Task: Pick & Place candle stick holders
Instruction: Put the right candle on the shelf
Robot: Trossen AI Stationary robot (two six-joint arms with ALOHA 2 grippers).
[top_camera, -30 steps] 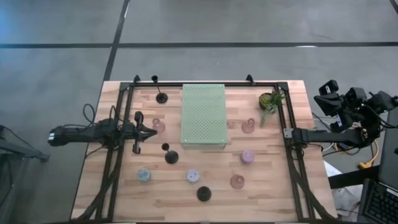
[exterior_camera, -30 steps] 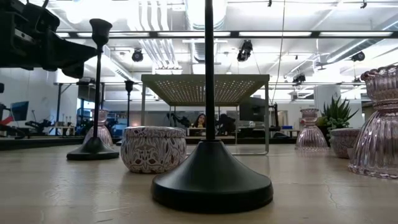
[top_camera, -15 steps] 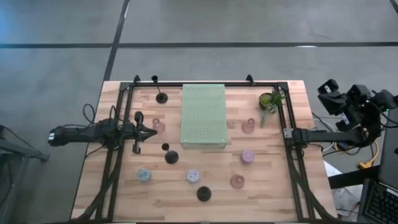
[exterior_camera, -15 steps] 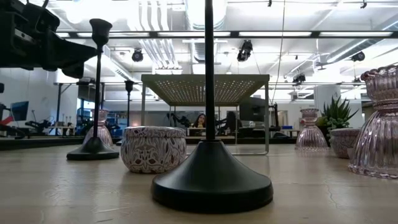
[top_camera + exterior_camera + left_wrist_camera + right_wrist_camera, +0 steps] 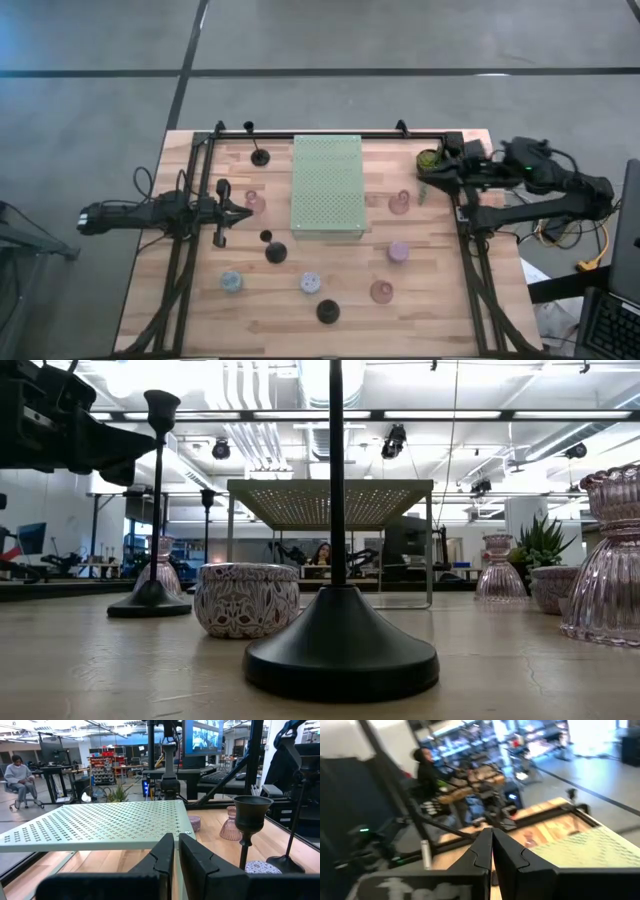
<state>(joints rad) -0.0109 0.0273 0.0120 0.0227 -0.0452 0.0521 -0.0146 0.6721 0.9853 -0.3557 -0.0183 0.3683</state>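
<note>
The candle stick holders stand scattered on the wooden table: black thin-stemmed ones (image 5: 260,156) (image 5: 275,252) (image 5: 327,311), pink glass ones (image 5: 256,202) (image 5: 400,203) (image 5: 381,291), and pastel round ones (image 5: 398,251) (image 5: 232,282) (image 5: 310,283). Each rests on its base. My left gripper (image 5: 246,209) is shut and level at the table's left, its tip beside a pink holder. In its wrist view the fingers (image 5: 167,857) are together with nothing between them. My right gripper (image 5: 424,172) is shut (image 5: 491,845) and hangs high over the right rail, by the potted plant.
A pale green perforated mat (image 5: 327,186) stands raised on legs at the table's far middle. A small potted plant (image 5: 432,158) sits at the far right. A black rail frame (image 5: 190,200) runs along the left, far and right edges. People sit in the room beyond.
My right gripper has swung in from beyond the table's right edge toward the table's left. It now reaches over the right rail by the plant, still shut. Most of that move fell in the last half second. Nothing on the table has moved.
</note>
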